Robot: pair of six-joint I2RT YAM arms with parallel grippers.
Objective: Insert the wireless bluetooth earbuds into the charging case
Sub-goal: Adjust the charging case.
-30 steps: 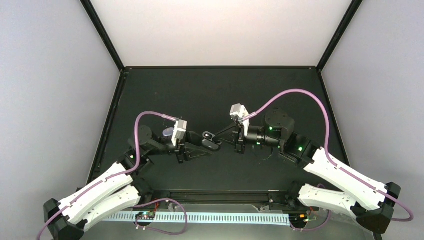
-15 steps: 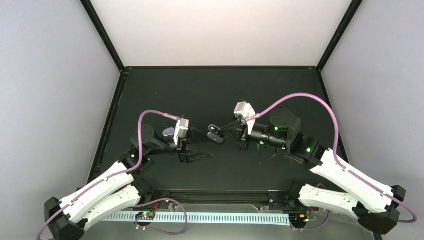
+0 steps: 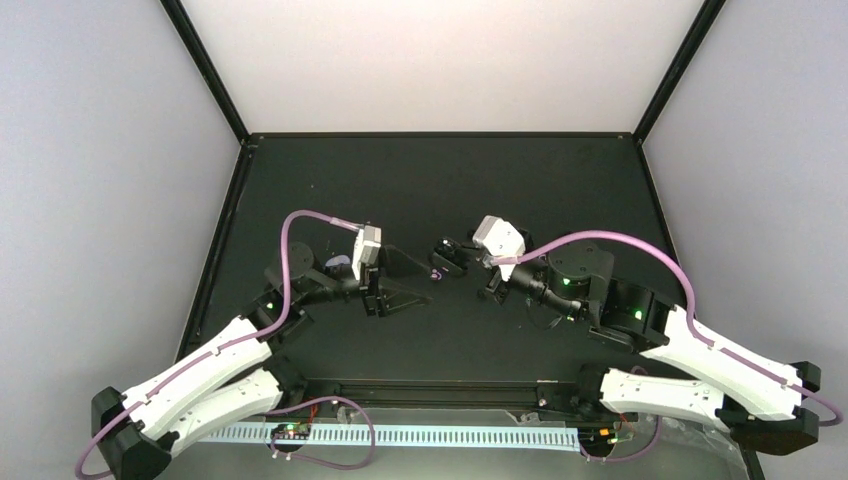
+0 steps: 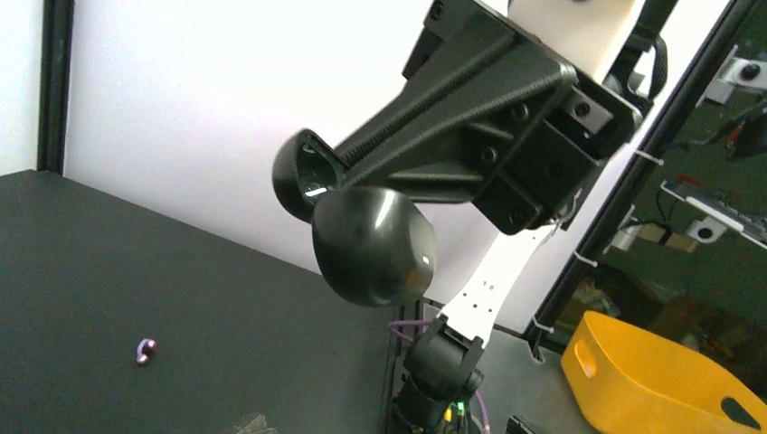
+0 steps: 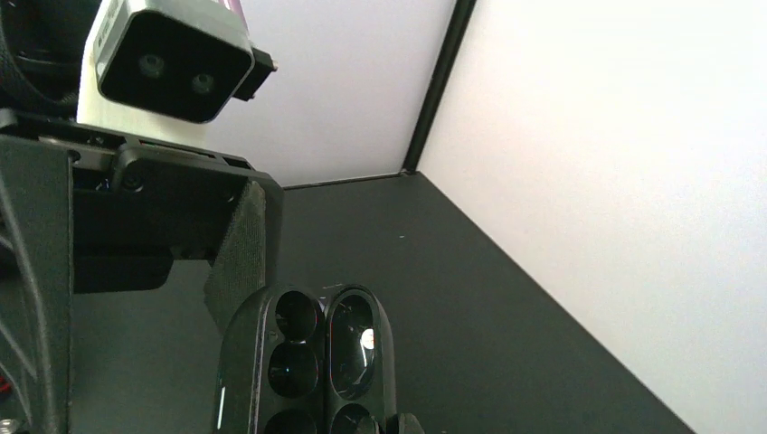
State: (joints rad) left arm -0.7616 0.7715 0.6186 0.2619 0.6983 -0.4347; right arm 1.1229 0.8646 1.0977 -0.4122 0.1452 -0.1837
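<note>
The black charging case [image 5: 307,362] hangs open above the table, its dark wells facing the right wrist camera. My right gripper [image 3: 458,256] is shut on it. From the left wrist view the case [image 4: 371,244] shows as a glossy rounded shell under the right gripper's fingers. My left gripper [image 3: 412,280] stands open just left of the case, apart from it, with nothing between its fingers [image 5: 240,253]. One tiny purple earbud [image 4: 145,349] lies on the black table. I cannot tell whether any earbud sits in the case.
A pale purple oval thing [image 3: 338,264] lies on the table beside the left wrist. The black table [image 3: 440,190] is walled by white panels on three sides. A yellow bin [image 4: 651,380] stands beyond the table's edge.
My left gripper has stayed open. The right gripper has carried the case up and a little to the right, away from the left fingers.
</note>
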